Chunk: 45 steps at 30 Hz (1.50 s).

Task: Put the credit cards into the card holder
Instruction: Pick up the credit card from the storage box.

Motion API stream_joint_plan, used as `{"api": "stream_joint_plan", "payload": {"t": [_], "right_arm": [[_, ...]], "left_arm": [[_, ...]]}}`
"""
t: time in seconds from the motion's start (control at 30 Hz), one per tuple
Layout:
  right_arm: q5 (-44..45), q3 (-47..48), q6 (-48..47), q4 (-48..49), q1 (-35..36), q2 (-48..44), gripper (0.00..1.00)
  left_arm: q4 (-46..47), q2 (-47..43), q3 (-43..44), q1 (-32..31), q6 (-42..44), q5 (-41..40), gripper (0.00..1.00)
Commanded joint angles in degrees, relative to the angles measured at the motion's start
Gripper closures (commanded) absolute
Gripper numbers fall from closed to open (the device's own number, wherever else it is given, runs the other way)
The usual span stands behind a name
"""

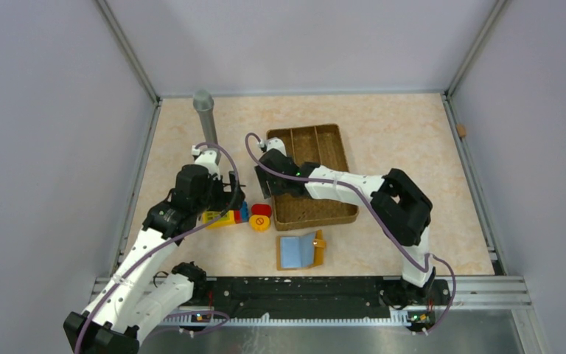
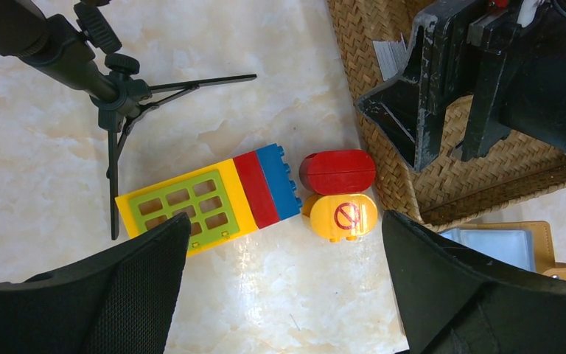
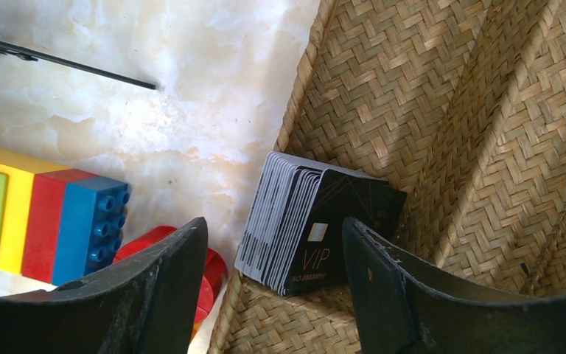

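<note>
1. Cards (image 3: pixel 317 221): the stack stood on edge in the tray's (image 3: pixel 449 110) left compartment, leaning against the left wall. I saw none outside the tray.
2. Right gripper (image 3: pixel 271 236): it was low over the stack with its fingers apart, one on each side. I couldn't see either one pressing the cards, and nothing was lifted or held.
3. Left gripper (image 2: pixel 286 228): its fingers were spread wide and empty. It hung over the toy blocks (image 2: pixel 206 195) on the table, beside the tray and not near the cards.
4. Holder (image 1: pixel 300 251): it lay open on the table with the blue inside up, just in front of the tray's near edge and between the two arms. No card showed in it, though the pockets were too small to check properly.
5. Progress, as I judged it: close to zero, with the holder open and ready but no card moved. Left to do: close on a card, pull it from the stack, carry it to the holder and slide it into a pocket. The same would probably follow for the other cards.
</note>
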Motion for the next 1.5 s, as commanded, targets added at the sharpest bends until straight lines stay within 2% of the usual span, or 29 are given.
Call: {"api": "stream_joint_plan", "payload": {"t": [0.0,0.2,0.37,0.83,1.0,1.3,1.47], "right_arm": [[-1.2,0.5,-0.4,2.9,0.5,-3.9,0.35],[-1.2,0.7,-0.4,2.9,0.7,-4.0,0.41],[-0.2,1.4,-0.3,1.9,0.8,-3.6,0.50],[1.3,2.1,-0.4,1.2,1.8,-4.6,0.67],[1.3,2.2,-0.3,1.0,1.9,-5.0,0.68],[-1.1,2.3,0.0,1.7,1.9,-4.3,0.61],[-1.4,2.6,0.1,1.4,1.9,-4.0,0.62]], "left_arm": [[2.5,-0.3,-0.4,0.3,1.0,0.8,0.01],[2.6,-0.3,-0.4,0.2,1.0,1.0,0.01],[2.6,-0.3,-0.4,0.2,1.0,1.3,0.01],[2.6,-0.3,-0.5,0.3,1.0,1.6,0.01],[2.7,0.0,-0.5,0.3,1.1,1.6,0.01],[2.7,0.0,-0.6,0.3,1.1,1.6,0.01],[2.7,0.0,-0.6,0.3,1.1,1.6,0.01]]}}
